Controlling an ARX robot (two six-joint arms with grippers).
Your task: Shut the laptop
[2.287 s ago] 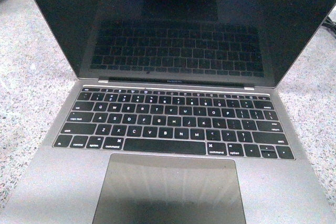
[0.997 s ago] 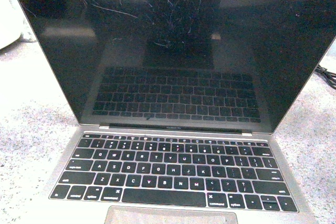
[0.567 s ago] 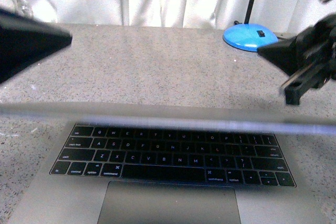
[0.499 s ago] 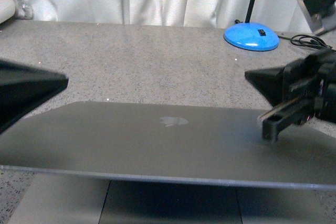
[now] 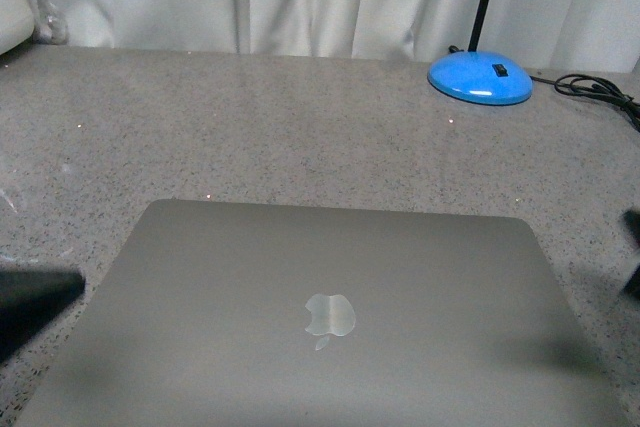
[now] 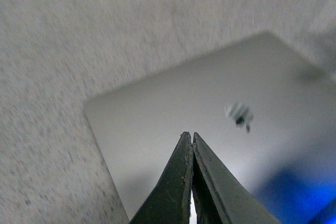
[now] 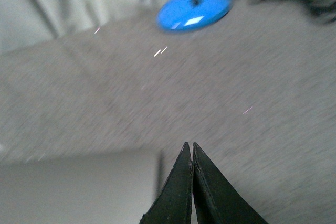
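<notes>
The space-grey laptop lies shut and flat on the speckled grey table, lid up, its shiny apple logo facing me. My left gripper shows as a dark blur at the laptop's left edge. In the left wrist view it is shut and empty above the lid, near the logo. My right gripper is shut and empty, by the corner of the lid over the table. In the front view only a dark edge of the right gripper shows at the far right.
A blue lamp base with a black stem stands at the back right, and a black cable runs right from it. It also shows in the right wrist view. White curtains hang behind the table.
The laptop lid has swung down from fully open to shut flat. Both grippers, which were on the lid half a second ago, have drawn back to the sides.
</notes>
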